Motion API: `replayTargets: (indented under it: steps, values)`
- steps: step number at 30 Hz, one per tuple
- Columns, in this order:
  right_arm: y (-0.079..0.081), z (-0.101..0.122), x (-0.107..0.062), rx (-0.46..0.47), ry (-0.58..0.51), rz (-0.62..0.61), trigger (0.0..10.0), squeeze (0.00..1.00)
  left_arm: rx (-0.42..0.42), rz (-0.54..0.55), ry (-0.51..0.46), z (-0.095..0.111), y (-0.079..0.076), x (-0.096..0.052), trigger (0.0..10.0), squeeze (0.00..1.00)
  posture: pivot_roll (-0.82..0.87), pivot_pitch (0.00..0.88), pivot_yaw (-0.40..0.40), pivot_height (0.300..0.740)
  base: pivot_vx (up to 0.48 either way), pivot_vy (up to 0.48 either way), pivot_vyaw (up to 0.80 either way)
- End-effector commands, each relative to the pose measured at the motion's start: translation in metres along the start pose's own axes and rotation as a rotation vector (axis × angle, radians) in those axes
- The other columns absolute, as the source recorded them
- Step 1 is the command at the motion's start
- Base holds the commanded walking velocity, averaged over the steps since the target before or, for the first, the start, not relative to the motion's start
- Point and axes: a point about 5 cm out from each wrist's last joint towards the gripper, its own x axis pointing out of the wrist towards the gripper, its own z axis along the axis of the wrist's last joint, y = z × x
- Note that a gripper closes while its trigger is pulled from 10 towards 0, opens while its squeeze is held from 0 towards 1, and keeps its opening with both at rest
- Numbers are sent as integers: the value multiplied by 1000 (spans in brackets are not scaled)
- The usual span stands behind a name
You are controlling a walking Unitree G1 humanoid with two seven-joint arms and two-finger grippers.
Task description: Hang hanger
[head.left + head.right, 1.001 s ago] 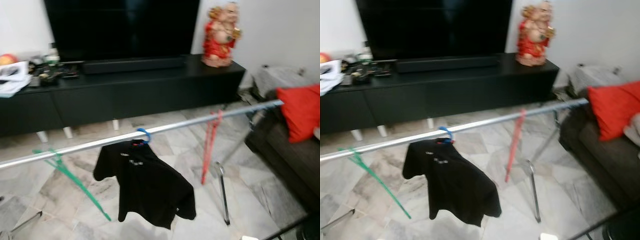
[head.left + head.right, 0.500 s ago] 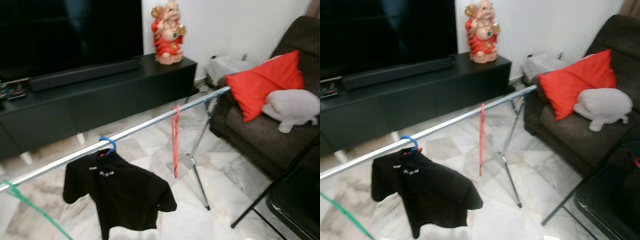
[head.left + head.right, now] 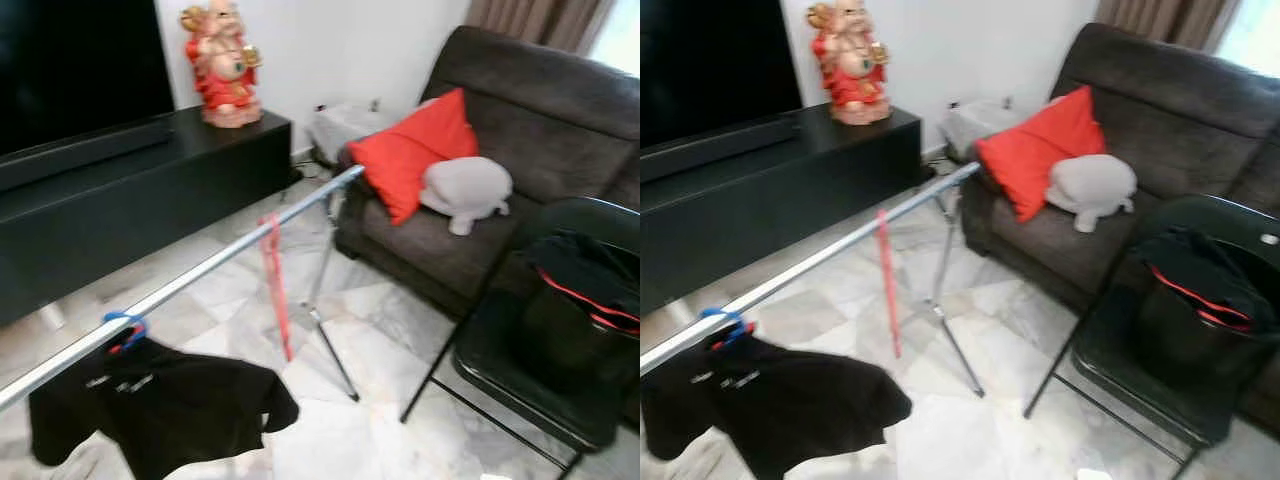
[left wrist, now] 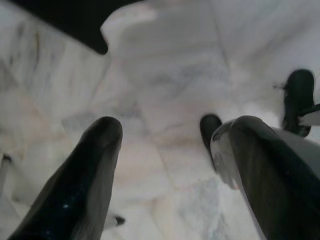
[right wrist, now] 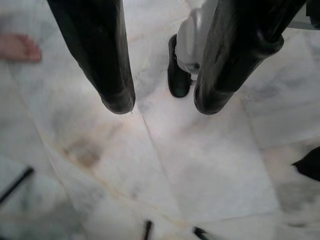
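A silver clothes rail [image 3: 230, 250] runs from the lower left up toward the sofa. On it hangs a black T-shirt [image 3: 160, 410] on a blue hanger [image 3: 124, 324]. Farther along the rail an empty red hanger [image 3: 273, 280] dangles on its own. My left gripper [image 4: 172, 127] hangs open over the marble floor, with nothing between its fingers [image 4: 97, 160]. My right gripper [image 5: 165, 102] is open too and empty, pointing down at the floor beside my black foot [image 5: 178, 75].
A dark sofa [image 3: 540, 110] with a red cushion [image 3: 415, 150] and a grey plush [image 3: 465, 190] stands at the right. A black folding chair [image 3: 520, 380] holds a dark bag [image 3: 575, 300]. A black TV console [image 3: 130, 190] carries a red statue [image 3: 222, 65]. A person's bare foot [image 5: 17, 47] rests nearby.
The camera has swung to the right: rail and shirt slid toward the left edge, the green hanger left the picture, and the sofa and folding chair came in.
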Motion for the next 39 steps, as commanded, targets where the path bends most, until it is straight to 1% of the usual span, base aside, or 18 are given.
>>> replayTargets:
  steps: [1, 6, 23, 38, 39]
  values:
    - [0, -2, 0, 12, 4, -1, 10000, 0, 17, -6, 17, -5, 1, -1, 10000, 0, 92, 0, -3, 740, 0, 0, -775]
    - [0, -2, 0, 26, -8, -7, 10000, 0, 52, -15, 19, -5, 1, -1, 10000, 0, 89, 0, 2, 740, 0, 0, 0]
    - [0, -3, -1, 22, -6, -12, 10000, 0, 79, -29, 21, -6, 0, -1, 10000, 0, 82, 0, 4, 740, 0, -282, 0]
    - [-2, -1, -1, 41, -18, -22, 10000, 0, 70, -29, 17, -4, -1, -1, 10000, 0, 85, 0, -1, 740, 0, -289, 0]
    - [-2, -1, -1, 45, -17, -25, 10000, 0, 53, -18, 18, -4, 0, -1, 10000, 0, 85, 0, -1, 740, 0, 0, 0]
